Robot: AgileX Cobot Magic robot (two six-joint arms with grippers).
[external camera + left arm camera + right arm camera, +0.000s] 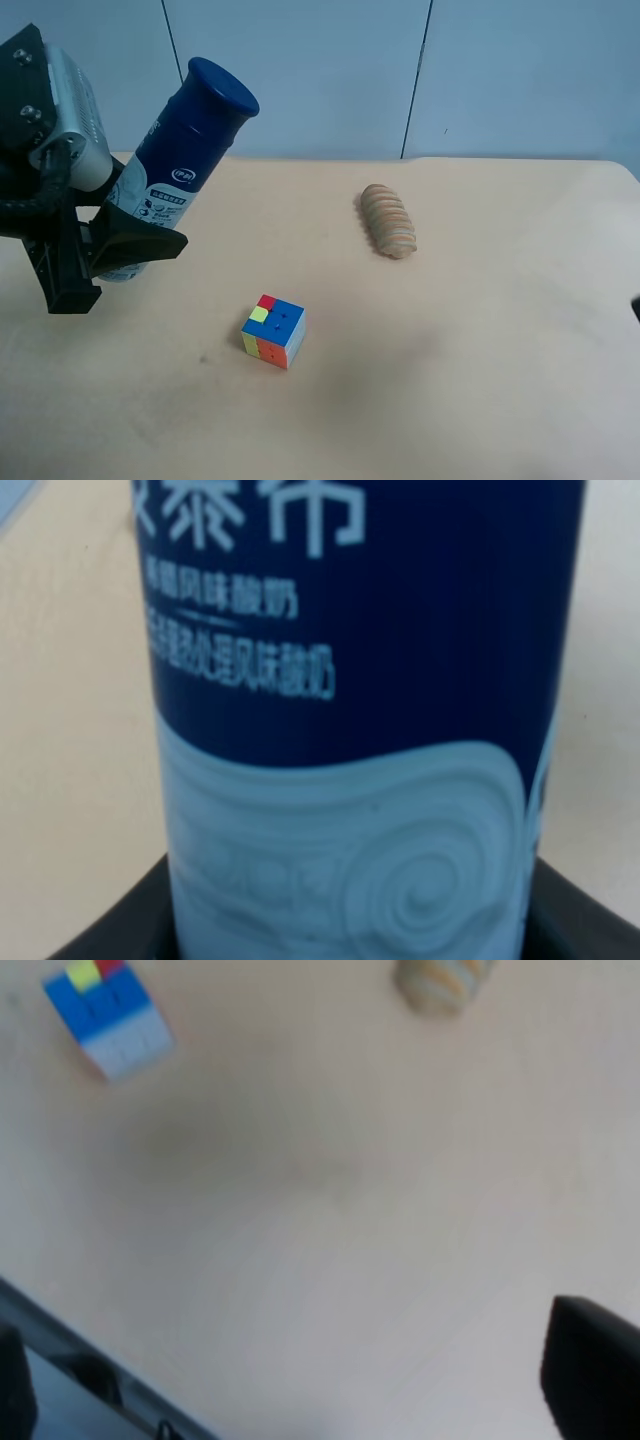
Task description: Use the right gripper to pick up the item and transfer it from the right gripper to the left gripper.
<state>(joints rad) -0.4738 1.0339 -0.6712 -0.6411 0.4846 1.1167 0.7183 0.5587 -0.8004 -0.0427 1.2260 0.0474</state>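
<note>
The item (185, 150), a slim bottle with a dark navy cap and upper body and a white printed lower part, is held tilted above the table at the exterior high view's left. My left gripper (130, 235), black with a silver-grey wrist, is shut on its lower part. The left wrist view shows the bottle (350, 730) filling the frame between the black fingers (110, 935). My right gripper (300, 1375) stands open over bare table, holding nothing. Only a dark sliver of that arm (637, 308) shows at the exterior high view's right edge.
A multicoloured puzzle cube (273, 331) (108, 1022) sits on the tan table (480, 380) left of centre. A ribbed tan wooden oval piece (388, 220) (443, 982) lies farther back. The table's edge (90, 1360) shows in the right wrist view.
</note>
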